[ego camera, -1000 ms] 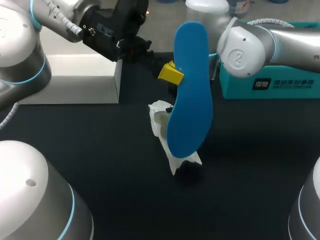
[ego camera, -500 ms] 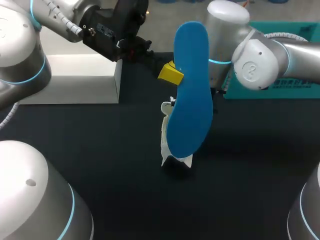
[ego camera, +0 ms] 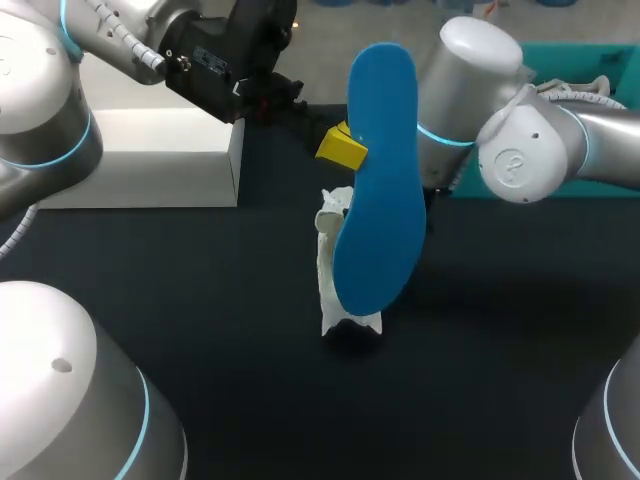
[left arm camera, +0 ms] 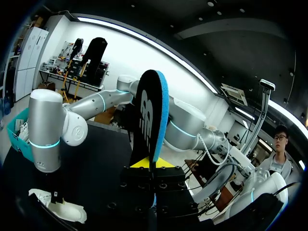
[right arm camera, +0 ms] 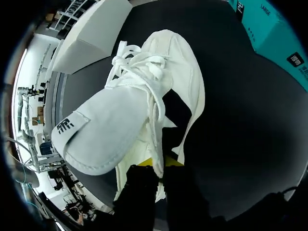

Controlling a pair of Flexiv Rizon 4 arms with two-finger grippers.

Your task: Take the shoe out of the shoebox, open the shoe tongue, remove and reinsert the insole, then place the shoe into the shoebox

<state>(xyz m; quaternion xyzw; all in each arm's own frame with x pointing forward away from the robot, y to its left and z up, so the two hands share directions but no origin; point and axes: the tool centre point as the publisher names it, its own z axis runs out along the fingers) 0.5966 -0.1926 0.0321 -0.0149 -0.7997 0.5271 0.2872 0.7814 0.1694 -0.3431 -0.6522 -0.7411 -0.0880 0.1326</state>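
My left gripper [ego camera: 342, 148] holds the blue insole [ego camera: 378, 180] upright above the middle of the table, shut on its edge. In the left wrist view the insole [left arm camera: 150, 115] stands edge-on between the fingers of that gripper [left arm camera: 153, 166]. The white shoe [ego camera: 335, 270] hangs just behind and below the insole, roughly level near the table, toe to the back. My right gripper [right arm camera: 161, 163] is shut on the shoe [right arm camera: 168, 77] at its opening, beside the laces. The tongue [right arm camera: 101, 130] is folded out. In the head view the insole hides the right gripper.
A white box lid [ego camera: 150, 150] lies at the back left. The teal shoebox [ego camera: 600, 55] stands at the back right, behind my right arm [ego camera: 520, 150]. Dark table [ego camera: 200, 300] spreads around the shoe.
The right arm has swung and turned the shoe, which now hangs narrower and pointing straighter back, slightly further left. The left gripper and insole have not moved.
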